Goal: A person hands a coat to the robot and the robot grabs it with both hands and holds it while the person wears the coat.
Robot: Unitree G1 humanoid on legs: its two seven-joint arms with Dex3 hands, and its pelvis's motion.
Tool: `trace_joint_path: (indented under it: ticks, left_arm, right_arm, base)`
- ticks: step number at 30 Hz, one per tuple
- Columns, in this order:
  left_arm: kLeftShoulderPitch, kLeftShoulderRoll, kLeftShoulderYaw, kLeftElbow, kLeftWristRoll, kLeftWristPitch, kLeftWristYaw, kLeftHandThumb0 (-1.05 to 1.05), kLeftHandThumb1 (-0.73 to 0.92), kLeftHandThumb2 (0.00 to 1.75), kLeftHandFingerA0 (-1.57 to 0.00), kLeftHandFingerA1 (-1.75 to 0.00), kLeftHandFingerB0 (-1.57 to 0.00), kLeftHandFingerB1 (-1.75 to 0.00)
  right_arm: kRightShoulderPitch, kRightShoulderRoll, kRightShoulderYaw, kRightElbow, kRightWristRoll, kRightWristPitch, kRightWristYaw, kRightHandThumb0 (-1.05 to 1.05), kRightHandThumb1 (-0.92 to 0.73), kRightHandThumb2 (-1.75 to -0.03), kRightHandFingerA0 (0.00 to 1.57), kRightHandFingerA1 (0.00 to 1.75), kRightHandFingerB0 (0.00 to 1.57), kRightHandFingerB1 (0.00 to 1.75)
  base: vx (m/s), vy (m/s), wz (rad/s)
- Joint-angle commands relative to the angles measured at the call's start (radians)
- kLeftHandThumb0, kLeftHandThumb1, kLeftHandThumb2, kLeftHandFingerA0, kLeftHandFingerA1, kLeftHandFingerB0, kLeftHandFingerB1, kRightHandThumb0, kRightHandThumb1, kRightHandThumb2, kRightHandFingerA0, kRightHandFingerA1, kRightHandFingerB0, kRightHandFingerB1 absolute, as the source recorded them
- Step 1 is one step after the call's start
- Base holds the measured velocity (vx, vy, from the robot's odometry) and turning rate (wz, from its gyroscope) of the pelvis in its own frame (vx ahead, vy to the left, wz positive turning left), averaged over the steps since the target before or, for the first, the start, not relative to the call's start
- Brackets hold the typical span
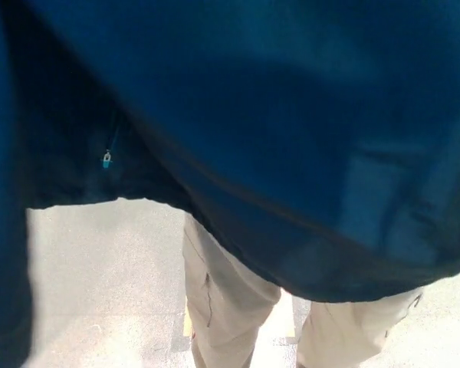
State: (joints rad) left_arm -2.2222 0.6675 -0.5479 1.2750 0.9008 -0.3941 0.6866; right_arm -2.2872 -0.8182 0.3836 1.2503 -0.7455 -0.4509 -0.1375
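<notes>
filling your view: the dark blue coat (291,115) covers the upper part of the head picture from edge to edge and runs down the far left side as a hanging strip.
coat hem: you see its lower edge slanting from the left middle down toward the lower right, sagging in a soft curve.
zipper pull: a small pale blue pull (106,159) hangs on the darker, shaded part of the coat at the left, just above the hem.
person: you see only the legs in beige trousers (230,307) coming out below the hem, one near the centre and one at the lower right; the coat overlaps their tops.
floor: light grey floor (100,268) shows under the hem at the left and between the legs; a small patch of pale yellow sits low by the centre leg, too little to make out.
left hand: hidden from you, so nothing can be said of its fingers.
right hand: likewise out of sight behind the cloth; you cannot tell how its fingers stand.
</notes>
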Motion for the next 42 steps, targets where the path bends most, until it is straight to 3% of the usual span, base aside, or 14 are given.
trace_joint_path:
  ticks: [1,16,33,34,35,36,37,38,39,42]
  left_arm:
    - [0.001,0.064,0.013,0.035,0.004,0.063,0.015,-0.37,0.76,0.63,-0.89,-1.75,-0.65,-1.66]
    - [0.007,0.053,0.013,0.032,0.003,0.056,0.014,-0.38,0.79,0.63,-0.88,-1.75,-0.62,-1.66]
    - [0.009,0.061,0.008,0.032,0.008,0.051,0.029,-0.38,0.78,0.64,-0.89,-1.75,-0.64,-1.65]
    - [0.008,0.06,0.011,0.032,0.004,0.053,0.024,-0.38,0.79,0.64,-0.88,-1.75,-0.64,-1.66]
    - [0.006,0.057,0.016,0.033,-0.002,0.055,0.014,-0.38,0.79,0.64,-0.88,-1.75,-0.64,-1.66]
    - [0.006,0.055,0.024,0.032,-0.013,0.056,-0.012,-0.38,0.79,0.64,-0.89,-1.75,-0.67,-1.65]
    - [0.006,0.056,0.026,0.03,-0.015,0.051,-0.019,-0.37,0.78,0.63,-0.89,-1.75,-0.67,-1.63]
    - [0.007,0.058,0.025,0.029,-0.012,0.043,-0.013,-0.37,0.78,0.63,-0.89,-1.75,-0.67,-1.63]
    - [0.006,0.059,0.02,0.029,-0.004,0.04,0.003,-0.36,0.78,0.63,-0.89,-1.75,-0.65,-1.64]
    - [-0.001,0.061,0.022,0.031,-0.005,0.036,-0.001,-0.37,0.8,0.64,-0.88,-1.75,-0.63,-1.64]
  right_arm:
    - [-0.011,-0.054,-0.011,0.008,-0.007,0.066,-0.023,-0.36,-0.81,-0.69,0.96,1.75,0.81,1.54]
    - [0.008,-0.071,-0.011,0.006,-0.01,0.024,-0.04,-0.36,-0.82,-0.68,0.95,1.75,0.8,1.57]
    - [0.004,-0.065,-0.024,0.007,0.004,0.048,-0.019,-0.39,-0.82,-0.69,0.94,1.75,0.81,1.55]
    - [0.001,-0.064,-0.029,0.006,0.008,0.056,-0.013,-0.43,-0.84,-0.7,1.08,1.55,0.99,1.26]
    - [-0.002,-0.064,-0.035,0.004,0.014,0.066,-0.003,-0.43,-0.84,-0.7,1.08,1.55,0.99,1.26]
    - [-0.006,-0.064,-0.027,0.001,0.001,0.091,-0.003,-0.57,-0.84,-0.67,1.29,0.93,1.08,0.7]
    - [-0.007,-0.064,-0.023,-0.001,-0.005,0.104,-0.004,-0.56,-0.71,-1.09,1.22,1.01,0.96,0.8]
    - [-0.007,-0.064,-0.023,-0.002,-0.007,0.107,-0.007,-0.56,-0.71,-1.09,1.22,1.01,0.96,0.8]
    - [-0.006,-0.066,-0.023,-0.003,-0.009,0.107,-0.021,-0.54,-0.86,-0.66,1.31,0.83,1.04,0.65]
    - [-0.007,-0.07,-0.021,-0.006,-0.017,0.104,-0.056,-0.59,-0.9,-0.68,1.23,0.73,1.01,0.68]
  base:
    - [0.0,0.0,0.0]
    - [0.0,0.0,0.0]
    - [0.0,0.0,0.0]
    - [0.0,0.0,0.0]
    - [0.0,0.0,0.0]
    - [0.0,0.0,0.0]
    - [0.0,0.0,0.0]
    - [0.0,0.0,0.0]
    - [0.0,0.0,0.0]
    - [0.0,0.0,0.0]
